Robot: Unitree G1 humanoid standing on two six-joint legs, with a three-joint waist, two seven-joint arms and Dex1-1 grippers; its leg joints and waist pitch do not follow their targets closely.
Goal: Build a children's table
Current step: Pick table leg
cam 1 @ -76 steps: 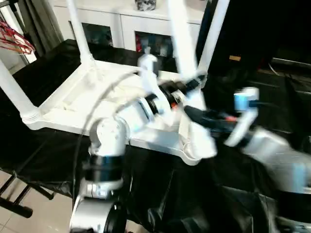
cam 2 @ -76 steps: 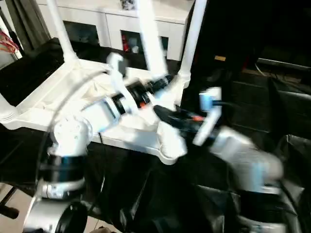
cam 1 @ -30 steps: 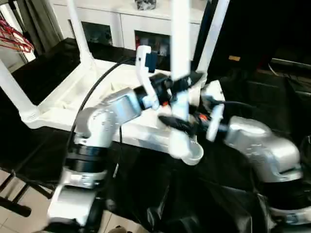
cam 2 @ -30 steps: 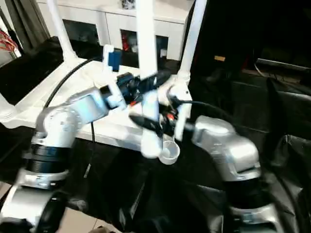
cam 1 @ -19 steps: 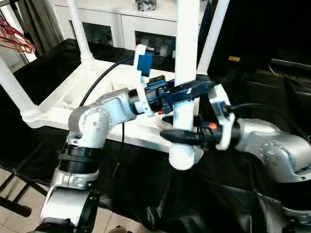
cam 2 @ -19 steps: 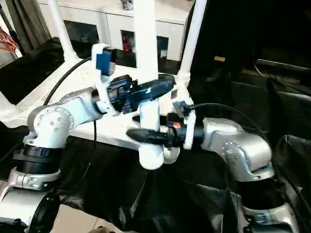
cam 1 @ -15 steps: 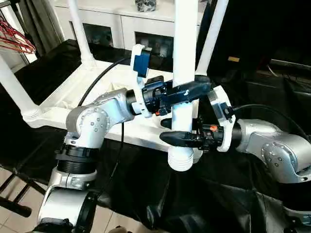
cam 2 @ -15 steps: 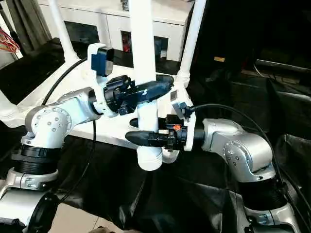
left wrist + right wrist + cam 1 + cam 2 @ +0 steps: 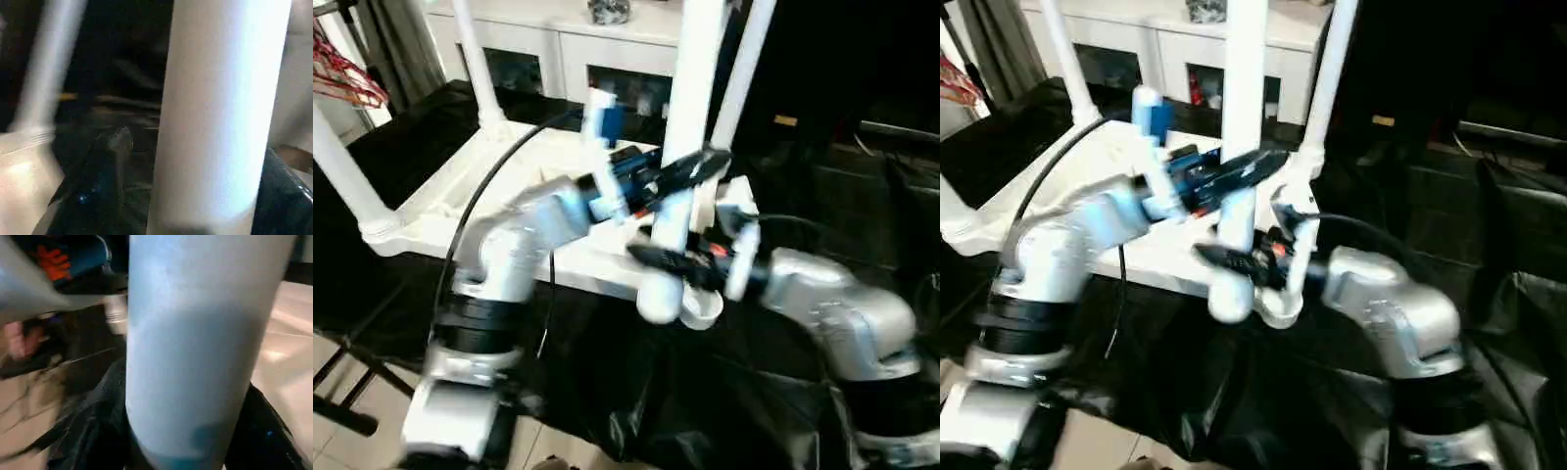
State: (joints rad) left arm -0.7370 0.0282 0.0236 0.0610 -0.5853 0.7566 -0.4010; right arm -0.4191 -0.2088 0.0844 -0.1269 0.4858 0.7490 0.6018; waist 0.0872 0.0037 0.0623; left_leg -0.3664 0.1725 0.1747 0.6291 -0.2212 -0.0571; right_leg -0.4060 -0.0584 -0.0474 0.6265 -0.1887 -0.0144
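Both hands clamp the fourth white leg (image 9: 688, 117), left hand (image 9: 677, 176) above right hand (image 9: 658, 258), its foot beside the near-right corner socket (image 9: 702, 307) of the upturned tabletop (image 9: 440, 201) on the black counter (image 9: 401, 147); tilted, it may jam.

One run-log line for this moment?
stage: fitting fourth leg | left gripper: shut on leg | right gripper: shut on leg | tabletop: upside down, three legs standing | near corner socket: empty

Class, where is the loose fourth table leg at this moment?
In the left eye view the fourth leg stands near-upright at centre, gripped by both grippers, its lower end beside the tabletop's empty near corner socket.
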